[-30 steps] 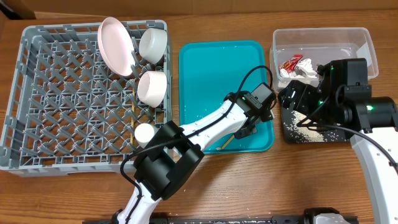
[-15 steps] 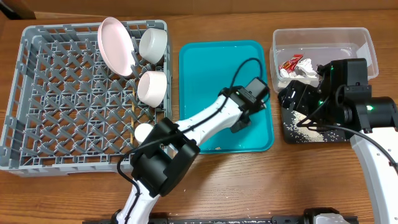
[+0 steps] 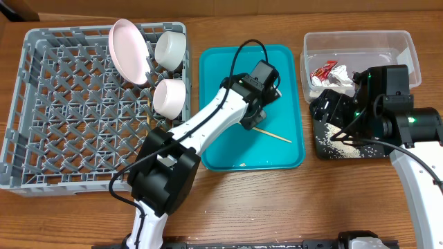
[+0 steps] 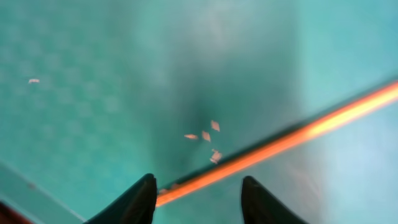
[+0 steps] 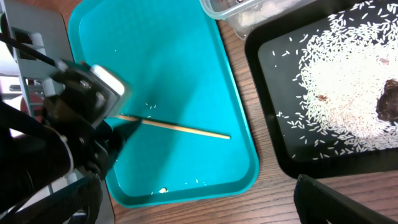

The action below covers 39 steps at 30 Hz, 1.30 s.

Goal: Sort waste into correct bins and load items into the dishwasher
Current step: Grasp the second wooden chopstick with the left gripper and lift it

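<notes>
Chopstick [image 3: 273, 135] lies flat on the teal tray [image 3: 221, 76], its long axis running from the left gripper [image 4: 199, 183] toward the tray's right edge. Its near end sits between the spread, empty fingers — so this arm looks best placed to close on it.

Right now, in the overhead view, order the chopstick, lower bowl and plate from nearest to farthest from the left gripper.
1. Chopstick, on the tray beside the left gripper.
2. Lower bowl, in the rack.
3. Plate, at the rack's back edge.
</notes>
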Each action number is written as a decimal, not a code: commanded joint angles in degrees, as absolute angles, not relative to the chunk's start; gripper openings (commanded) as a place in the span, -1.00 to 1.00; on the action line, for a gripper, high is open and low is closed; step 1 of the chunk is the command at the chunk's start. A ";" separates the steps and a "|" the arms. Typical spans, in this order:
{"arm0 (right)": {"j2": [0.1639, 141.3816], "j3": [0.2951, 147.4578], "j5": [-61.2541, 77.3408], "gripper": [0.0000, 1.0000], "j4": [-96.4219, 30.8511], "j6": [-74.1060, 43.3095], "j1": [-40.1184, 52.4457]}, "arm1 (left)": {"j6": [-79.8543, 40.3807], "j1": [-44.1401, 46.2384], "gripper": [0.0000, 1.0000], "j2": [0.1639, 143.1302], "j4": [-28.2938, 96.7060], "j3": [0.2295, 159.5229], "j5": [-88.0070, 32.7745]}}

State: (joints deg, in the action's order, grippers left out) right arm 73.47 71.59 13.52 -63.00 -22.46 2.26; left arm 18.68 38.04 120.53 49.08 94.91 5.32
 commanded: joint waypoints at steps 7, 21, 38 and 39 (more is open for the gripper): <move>73.32 72.38 13.52 1.00 -62.70 -22.33 2.17 | 41.41 38.00 0.14 119.74 51.75 95.61 2.20; 73.32 72.38 13.54 1.00 -62.70 -22.33 2.17 | 49.95 37.78 0.06 122.23 50.17 95.50 -2.59; 73.32 72.38 13.52 1.00 -62.70 -22.33 2.17 | 49.93 37.41 0.04 125.32 48.99 95.42 -3.95; 73.32 72.38 13.52 1.00 -62.70 -22.33 2.17 | 49.93 37.39 0.04 125.36 48.99 95.31 -4.25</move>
State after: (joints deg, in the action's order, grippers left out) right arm 73.47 71.59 13.54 -62.98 -22.46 2.26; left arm 48.64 37.98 124.38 49.23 94.91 -2.02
